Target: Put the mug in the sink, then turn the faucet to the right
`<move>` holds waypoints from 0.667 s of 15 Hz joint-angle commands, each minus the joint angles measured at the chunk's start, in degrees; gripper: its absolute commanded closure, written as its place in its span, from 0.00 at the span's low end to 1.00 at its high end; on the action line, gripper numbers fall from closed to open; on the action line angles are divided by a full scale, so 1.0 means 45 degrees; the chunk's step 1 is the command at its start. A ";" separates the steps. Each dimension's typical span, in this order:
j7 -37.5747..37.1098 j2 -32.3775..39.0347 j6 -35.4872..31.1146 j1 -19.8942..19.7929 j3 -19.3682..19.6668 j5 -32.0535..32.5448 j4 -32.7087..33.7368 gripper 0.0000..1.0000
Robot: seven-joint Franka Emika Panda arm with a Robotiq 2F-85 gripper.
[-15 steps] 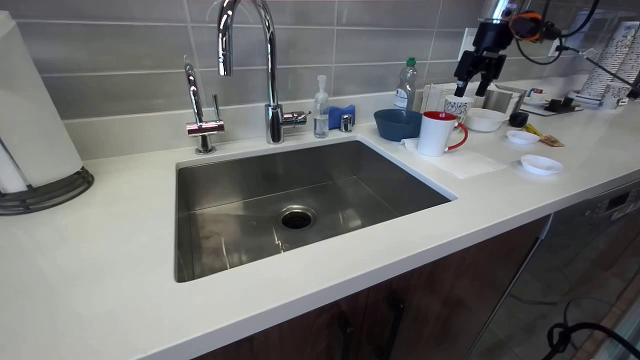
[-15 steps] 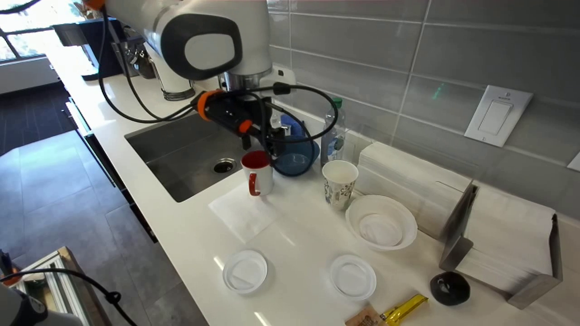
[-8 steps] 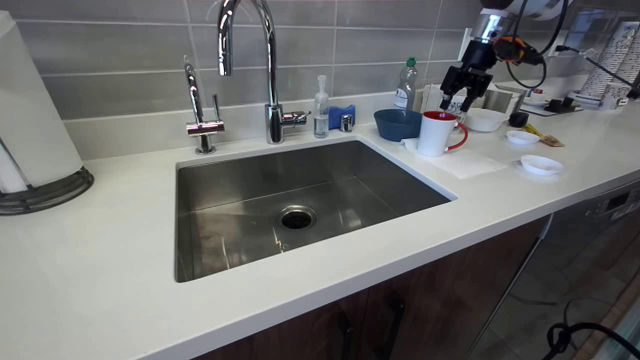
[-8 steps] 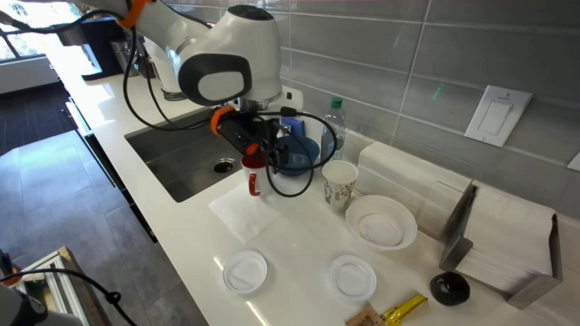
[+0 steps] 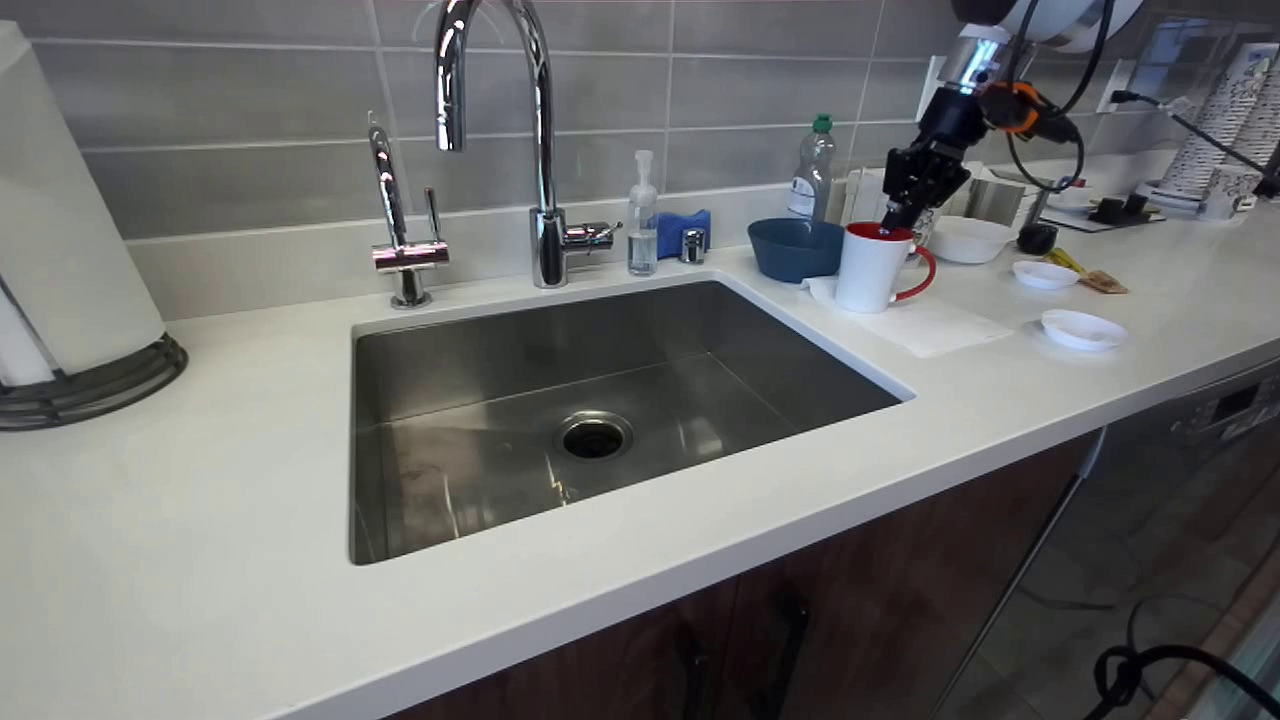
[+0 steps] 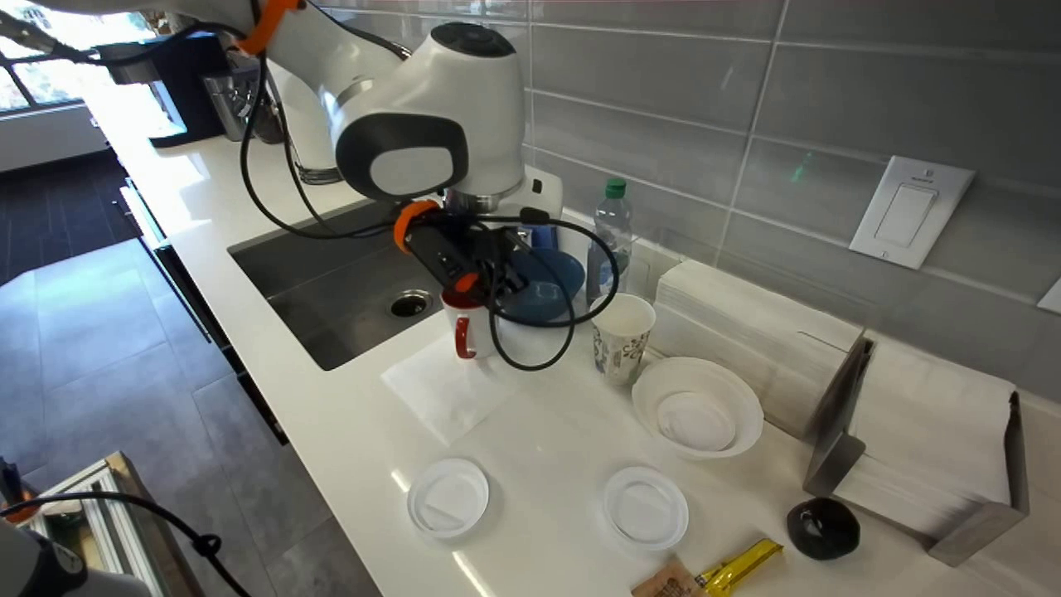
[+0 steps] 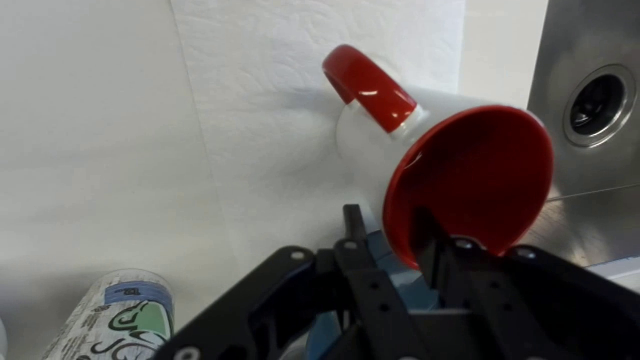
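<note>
In an exterior view, left to right, the sink [image 6: 331, 303] lay beside the mug [image 6: 479, 336], which stood upright on a paper sheet [image 6: 439, 398], the end effector [image 7: 389, 214] astride its rim, fingers [image 7: 354, 222] apart, one within, not visibly pinching the wall. An off-center, slanted squeeze risked tipping the mug or sliding along its glossy side, and a low carry risked clipping the sink's edge. Farther right, a half-screened blue bowl [image 6: 539, 297] left its contents unclear; a patterned cup [image 6: 622, 338] showed a pale interior.

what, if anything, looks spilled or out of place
Nothing spilled or tipped that I can see: the mug stands upright on a paper towel. The yellow packet lying loose on the counter might be litter.
</note>
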State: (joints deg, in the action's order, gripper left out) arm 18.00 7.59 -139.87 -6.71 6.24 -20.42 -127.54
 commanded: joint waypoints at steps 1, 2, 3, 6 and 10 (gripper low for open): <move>0.0335 0.0254 0.0038 -0.0286 -0.0234 -0.0372 0.0330 0.93; 0.0335 0.0283 0.0085 -0.0286 -0.0247 -0.0347 0.0350 0.92; 0.0324 0.0314 0.0141 -0.0268 -0.0253 -0.0225 0.0363 0.96; 0.0302 0.0327 0.0237 -0.0240 -0.0296 -0.0116 0.0385 0.81; 0.0318 0.0394 0.0279 -0.0244 -0.0350 -0.0072 0.0389 0.61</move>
State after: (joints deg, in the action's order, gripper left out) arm 18.28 8.21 -139.65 -6.86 5.55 -20.42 -127.18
